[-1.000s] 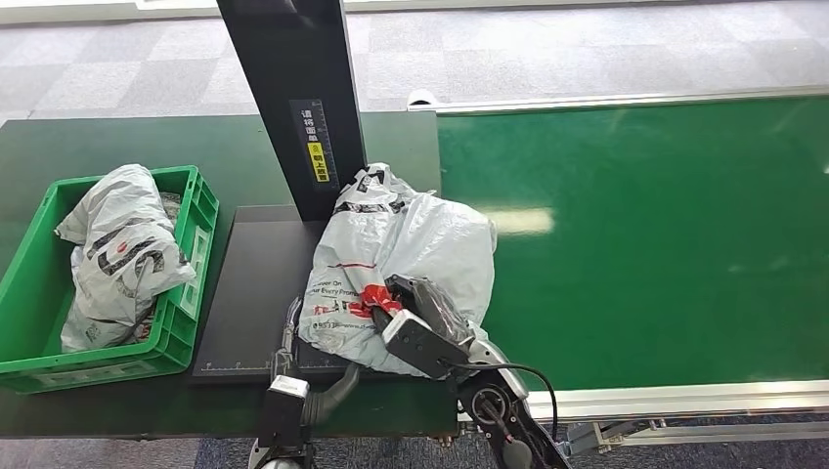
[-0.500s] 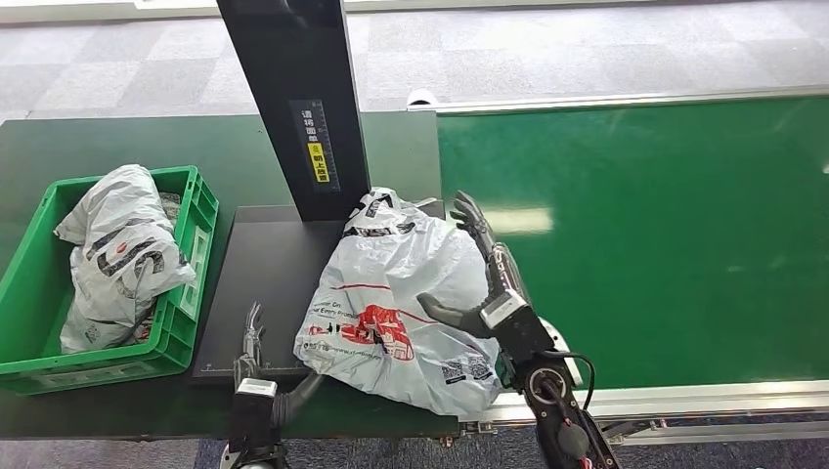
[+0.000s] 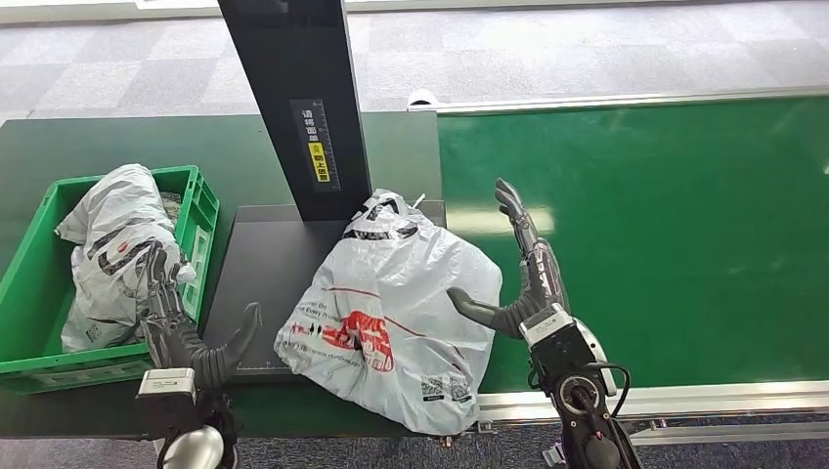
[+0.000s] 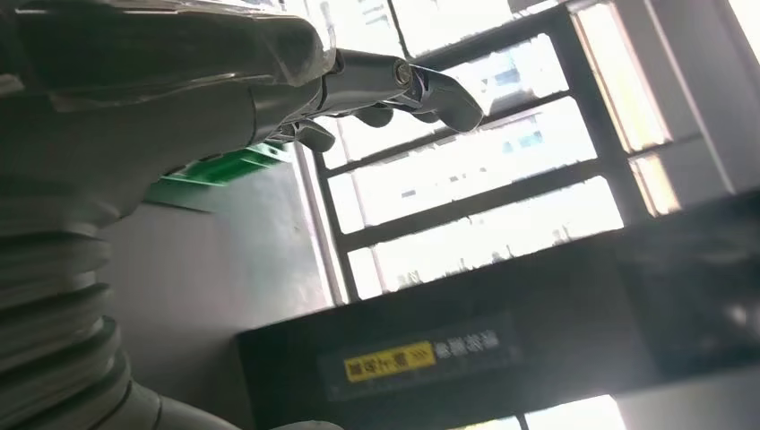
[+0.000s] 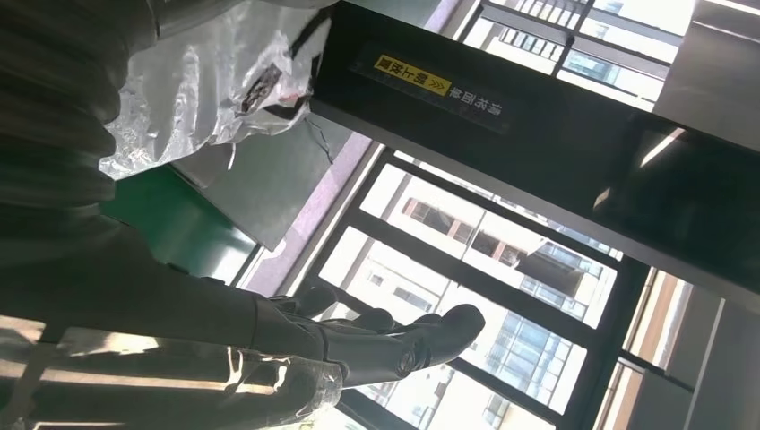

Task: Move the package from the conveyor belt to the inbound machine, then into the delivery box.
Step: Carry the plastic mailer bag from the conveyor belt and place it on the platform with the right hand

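Observation:
A white plastic package (image 3: 391, 303) with red and black print lies on the black platform of the inbound machine (image 3: 256, 283), hanging over its front right corner. My right hand (image 3: 518, 278) stands open just right of the package, fingers up, thumb toward the bag. My left hand (image 3: 181, 322) is open at the platform's front left, between the platform and the green delivery box (image 3: 194, 210). The right wrist view catches the package (image 5: 211, 81) beside the machine's black post (image 5: 502, 116). The left wrist view has my left hand's fingers (image 4: 421, 81) spread with nothing in them.
The green delivery box holds another white printed package (image 3: 122, 244). The machine's black post (image 3: 293, 98) rises behind the platform. The green conveyor belt (image 3: 665, 234) runs to the right, with a metal rail (image 3: 684, 396) along its near edge.
My right hand has let go of the package and moved off to its right, opening upward. The package settled onto the platform. My left hand rose at the front left and spread open.

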Robot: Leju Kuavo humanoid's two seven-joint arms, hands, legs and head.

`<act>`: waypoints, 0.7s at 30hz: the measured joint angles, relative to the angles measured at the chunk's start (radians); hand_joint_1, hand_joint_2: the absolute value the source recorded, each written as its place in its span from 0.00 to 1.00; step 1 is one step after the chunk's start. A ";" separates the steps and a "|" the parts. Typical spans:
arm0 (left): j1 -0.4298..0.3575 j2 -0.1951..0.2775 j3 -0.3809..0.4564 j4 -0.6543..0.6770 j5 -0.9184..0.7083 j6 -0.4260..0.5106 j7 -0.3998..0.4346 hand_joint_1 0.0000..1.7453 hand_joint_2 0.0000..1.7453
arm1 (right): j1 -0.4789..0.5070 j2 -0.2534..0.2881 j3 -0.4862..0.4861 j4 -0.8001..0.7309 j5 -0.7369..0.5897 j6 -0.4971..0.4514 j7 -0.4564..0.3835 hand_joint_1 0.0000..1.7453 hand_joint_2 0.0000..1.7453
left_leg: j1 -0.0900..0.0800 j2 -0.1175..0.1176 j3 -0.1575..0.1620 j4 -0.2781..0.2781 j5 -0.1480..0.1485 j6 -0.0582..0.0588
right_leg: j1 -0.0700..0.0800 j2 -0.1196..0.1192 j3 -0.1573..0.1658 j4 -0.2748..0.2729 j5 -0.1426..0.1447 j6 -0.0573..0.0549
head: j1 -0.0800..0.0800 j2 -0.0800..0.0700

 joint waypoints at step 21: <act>-0.061 0.000 -0.103 -0.073 -0.391 -0.210 0.223 0.00 1.00 | -0.022 0.023 0.003 -0.004 0.004 0.018 -0.006 0.00 1.00 | 0.000 0.000 0.000 0.000 0.000 0.000 | -0.001 0.000 0.000 0.000 0.000 0.000 | 0.000 0.000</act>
